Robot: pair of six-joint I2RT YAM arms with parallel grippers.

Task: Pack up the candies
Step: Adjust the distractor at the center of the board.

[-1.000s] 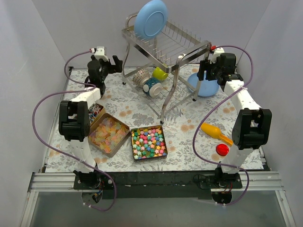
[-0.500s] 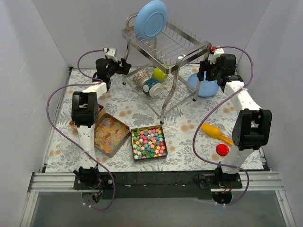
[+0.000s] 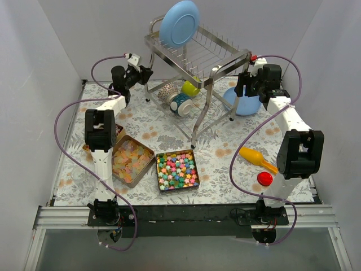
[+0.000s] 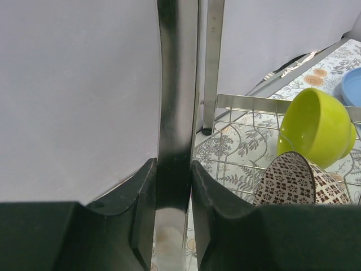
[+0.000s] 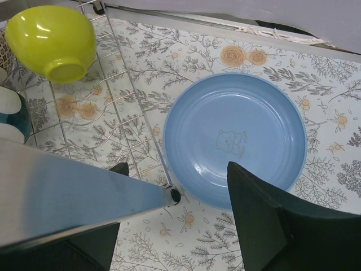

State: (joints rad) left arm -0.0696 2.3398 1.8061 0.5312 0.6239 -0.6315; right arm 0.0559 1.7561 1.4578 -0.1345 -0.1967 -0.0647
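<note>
Left arm [image 3: 100, 127] is stretching far back, left pincer [image 4: 172, 169] clamping the rack post [image 4: 177, 84]. Right pincer [image 5: 177, 169] is hanging apart over the bowl [image 5: 237, 135].

The silver wire dish rack [image 3: 197, 59] blocks the back middle of the floral counter [image 3: 220, 169]. Its steel upright post [image 4: 176, 113] fills the gap between the left fingers [image 4: 141, 226], touching both. A steel rack bar [image 5: 73, 192] juts between the wide-apart right fingers [image 5: 271, 226], beside the round blue bowl [image 5: 237, 135]. Bare counter lies between rack and the 2 metal tins [image 3: 144, 170] of candies [image 3: 176, 169], and rightward to the orange-yellow plastic scoop [image 3: 256, 157].
</note>
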